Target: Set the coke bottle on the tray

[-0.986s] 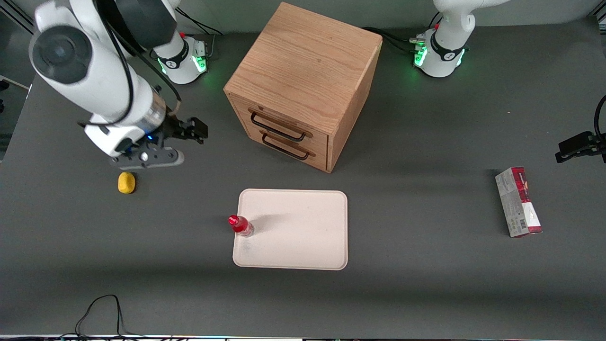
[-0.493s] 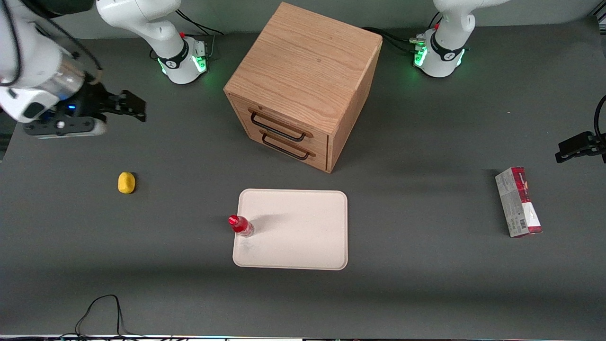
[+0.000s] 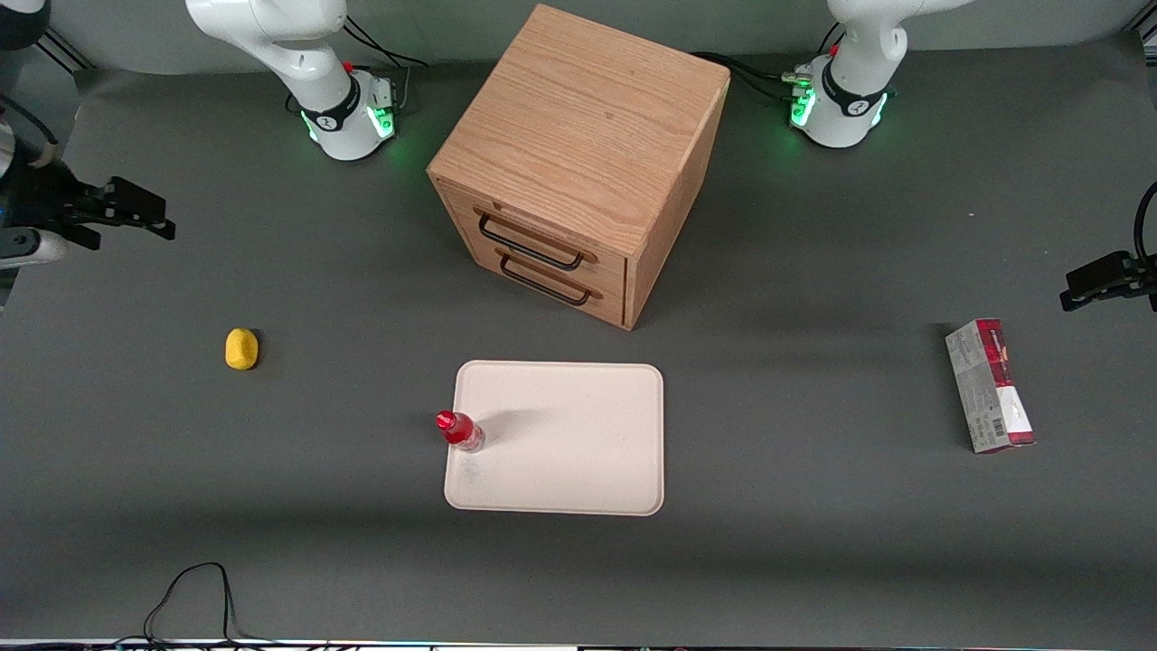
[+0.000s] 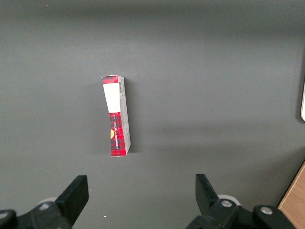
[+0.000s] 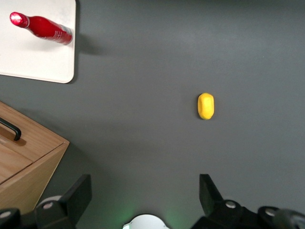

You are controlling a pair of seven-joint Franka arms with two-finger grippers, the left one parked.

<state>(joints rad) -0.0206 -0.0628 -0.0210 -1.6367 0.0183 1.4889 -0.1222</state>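
Coke bottle (image 3: 460, 431) stands upright on the tray (image 3: 578, 452), right at its edge toward the working arm. Gripper (image 3: 136, 212) hangs high at that end, fingers spread and empty. Wrist view catches the yellow lump (image 5: 206, 106) on dark grey worktop (image 3: 813, 506).

Front view: high, looking steeply down on the whole bench (image 3: 813, 561) from some way off. Right wrist view: looks straight down from well above the bench past spread fingers (image 5: 212, 193); shares bottle (image 5: 42, 27), tray (image 5: 38, 62) corner, yellow lump (image 5: 206, 106) with front view. Left wrist view shares the carton (image 4: 116, 116).
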